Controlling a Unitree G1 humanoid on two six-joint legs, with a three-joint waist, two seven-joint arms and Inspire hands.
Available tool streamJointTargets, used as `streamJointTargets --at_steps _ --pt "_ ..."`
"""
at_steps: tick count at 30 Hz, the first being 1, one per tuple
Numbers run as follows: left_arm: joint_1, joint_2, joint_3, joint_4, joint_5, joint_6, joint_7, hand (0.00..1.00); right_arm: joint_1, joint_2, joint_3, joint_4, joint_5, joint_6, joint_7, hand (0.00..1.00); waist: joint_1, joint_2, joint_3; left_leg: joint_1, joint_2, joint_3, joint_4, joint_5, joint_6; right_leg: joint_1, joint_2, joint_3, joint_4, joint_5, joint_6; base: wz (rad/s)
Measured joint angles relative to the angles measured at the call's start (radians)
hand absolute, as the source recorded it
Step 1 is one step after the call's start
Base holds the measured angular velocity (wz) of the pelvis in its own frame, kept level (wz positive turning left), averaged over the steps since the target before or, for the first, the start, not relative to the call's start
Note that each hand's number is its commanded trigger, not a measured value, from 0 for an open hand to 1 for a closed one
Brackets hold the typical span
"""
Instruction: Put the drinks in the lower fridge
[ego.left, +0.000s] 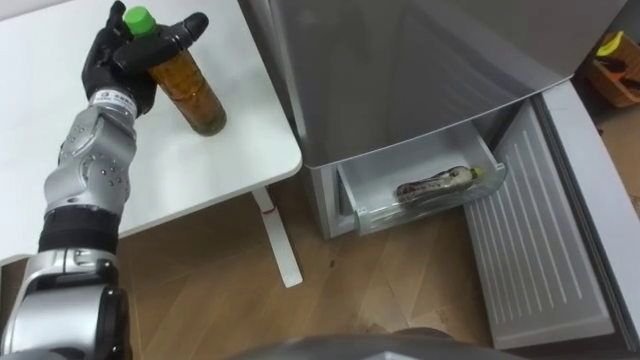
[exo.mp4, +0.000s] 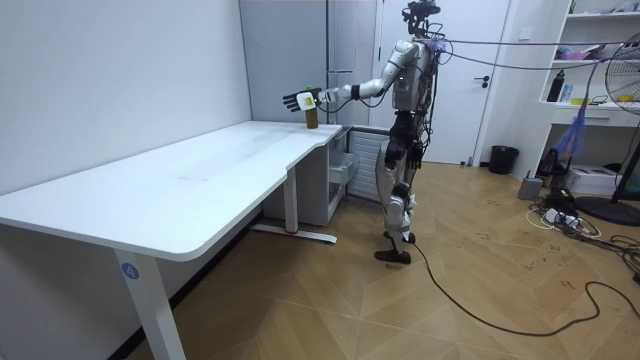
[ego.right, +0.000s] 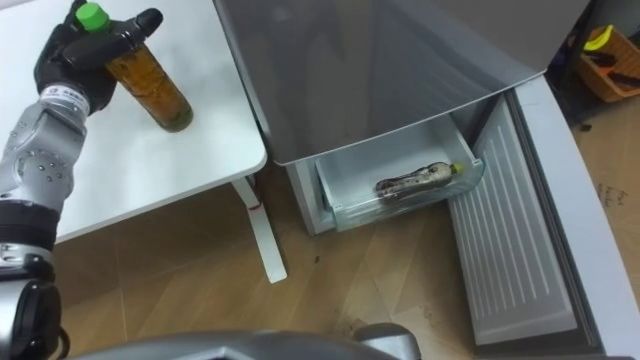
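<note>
Standing on the table (ego.left: 210, 170) left of the fridge (ego.left: 400, 70), the bottle (ego.left: 195, 95) is flanked, not yet gripped, just under its green cap by the open fingers of the left hand (ego.left: 120, 55). Full, stiff and smooth, it is judged heavy and slippery; a lower hold round its body is advised.

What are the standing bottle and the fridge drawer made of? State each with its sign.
The standing bottle looks like clear, glossy plastic: the amber drink shows through it, and its green cap looks like matte plastic. The fridge drawer is probably translucent plastic: its walls look pale and see-through around the lying bottle.
</note>
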Motion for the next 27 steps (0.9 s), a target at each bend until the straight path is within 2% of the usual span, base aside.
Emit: streamJointTargets --at_steps 12,13,14,15,20,27 --pt "0.009 0.000 -0.001 -0.050 0.010 0.000 -0.006 0.00 0.001 0.000 0.000 -0.002 -0.005 -0.002 0.000 0.00 0.003 0.003 -0.0022 -0.002 0.002 0.001 -0.001 0.000 0.000 -0.003 0.004 0.010 0.002 0.000 0.000 0.00" --pt "0.010 0.000 -0.001 -0.050 0.010 0.000 -0.006 0.49 0.000 0.000 0.000 -0.005 -0.006 -0.002 0.000 0.00 0.004 0.003 -0.0025 -0.001 0.002 0.002 -0.002 0.000 0.000 -0.003 0.004 0.010 0.004 0.000 0.000 -0.03" --pt "0.011 0.000 0.000 -0.050 0.010 0.000 -0.006 0.89 0.000 0.000 0.000 -0.008 -0.006 -0.002 0.000 0.00 0.008 0.003 -0.0020 0.001 0.002 0.003 -0.003 0.000 0.000 -0.006 0.004 0.011 0.012 -0.001 -0.002 -0.05" --pt "0.012 0.000 0.000 -0.050 0.014 0.000 -0.007 1.00 0.000 0.000 0.000 -0.010 -0.007 -0.002 0.000 0.00 0.010 0.002 -0.0016 0.002 0.002 0.003 -0.003 0.000 0.000 -0.006 0.004 0.011 0.016 -0.003 -0.002 -0.05" --pt "0.041 -0.002 -0.002 -0.050 0.068 0.000 -0.011 1.00 0.007 0.000 0.000 -0.032 -0.014 -0.005 -0.007 0.00 0.015 0.000 -0.0005 0.004 0.002 0.001 -0.002 0.000 -0.001 -0.004 0.004 0.009 0.014 -0.003 -0.003 0.00" --pt "0.043 -0.004 -0.008 -0.067 0.199 0.000 0.010 1.00 0.015 -0.001 -0.001 -0.031 -0.014 -0.024 -0.012 0.00 0.018 0.001 -0.0014 0.006 0.002 -0.001 -0.002 0.000 -0.001 -0.001 0.003 0.008 0.014 -0.003 -0.003 0.00"
